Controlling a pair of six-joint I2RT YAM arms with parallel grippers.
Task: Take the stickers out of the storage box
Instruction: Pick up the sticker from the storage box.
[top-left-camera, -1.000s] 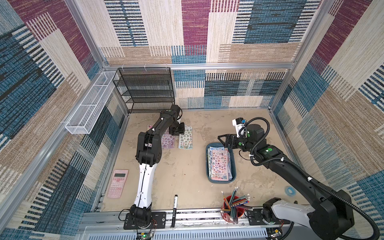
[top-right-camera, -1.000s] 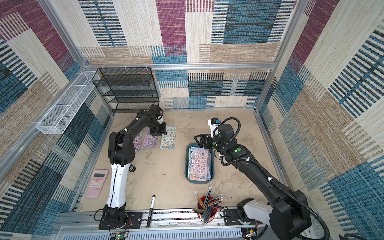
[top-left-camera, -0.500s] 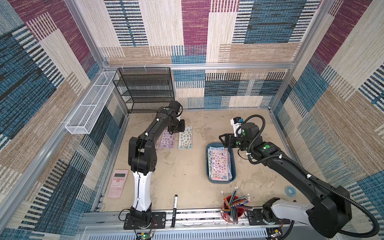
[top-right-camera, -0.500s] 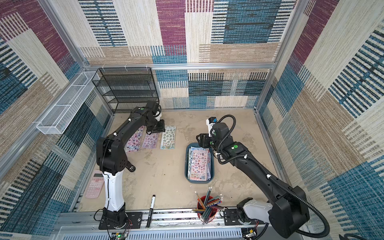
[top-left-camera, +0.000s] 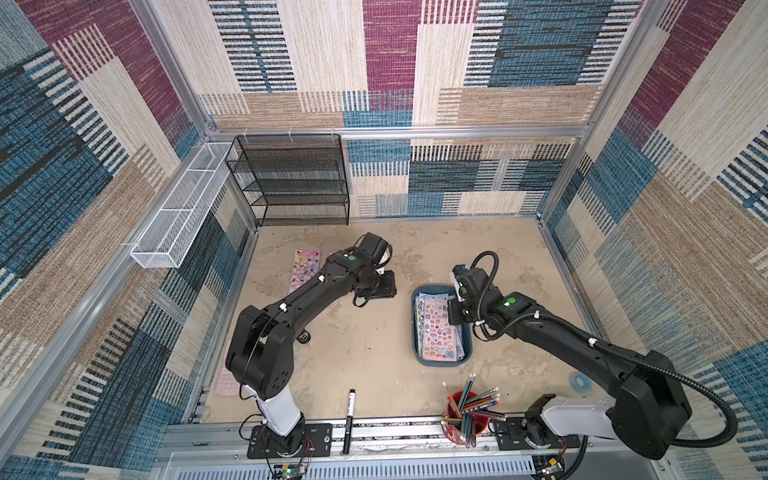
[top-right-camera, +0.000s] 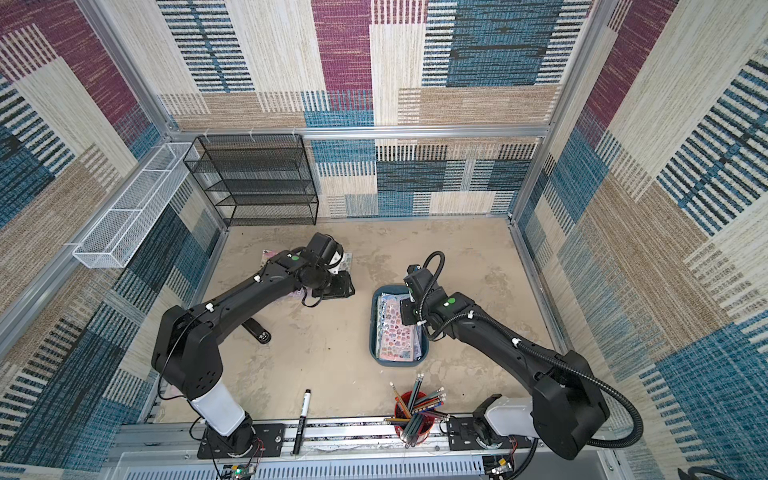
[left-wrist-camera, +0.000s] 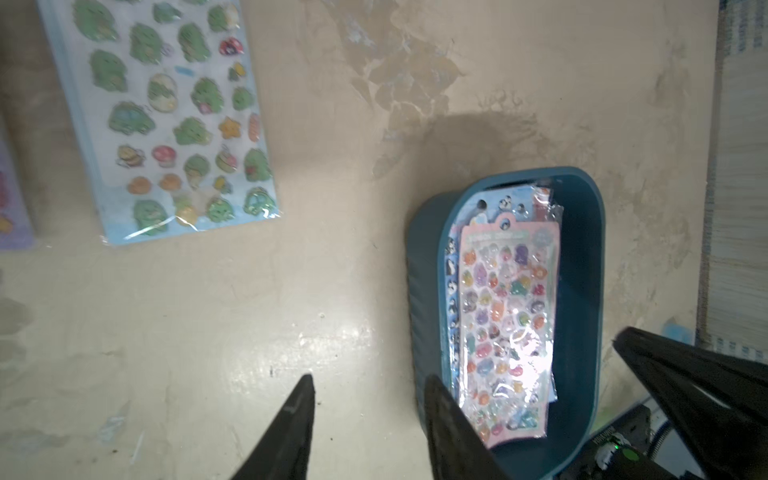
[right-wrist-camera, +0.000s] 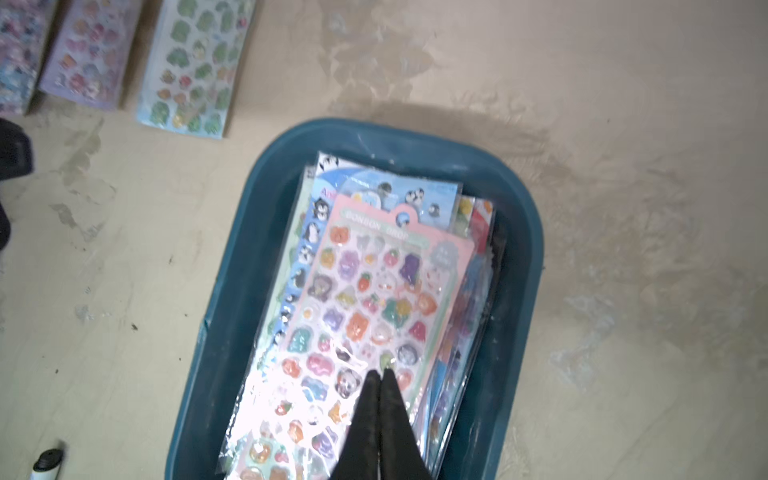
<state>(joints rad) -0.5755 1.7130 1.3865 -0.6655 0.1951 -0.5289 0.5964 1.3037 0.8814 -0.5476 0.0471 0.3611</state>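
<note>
Teal storage box (top-left-camera: 417, 332) sitting right of centre on the tabletop (top-left-camera: 365, 345), holding stacked stickers (right-wrist-camera: 374, 291). Right claw (right-wrist-camera: 380, 372) clenching, its tips hovering above the top sheet. Left claw (left-wrist-camera: 370, 384) hanging released and empty. Right wrist view is showing three sheets (right-wrist-camera: 191, 62) lying at upper left, mostly hidden by the left arm in both top views. Red cup (top-left-camera: 478, 420) holding pencils, top views only.

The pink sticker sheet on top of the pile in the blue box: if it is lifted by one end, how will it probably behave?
The pink sheet looks thin and flat, so it will probably sag and weigh little. Its glossy surface shows glare and wrinkles, so it may slip in a grip.
</note>
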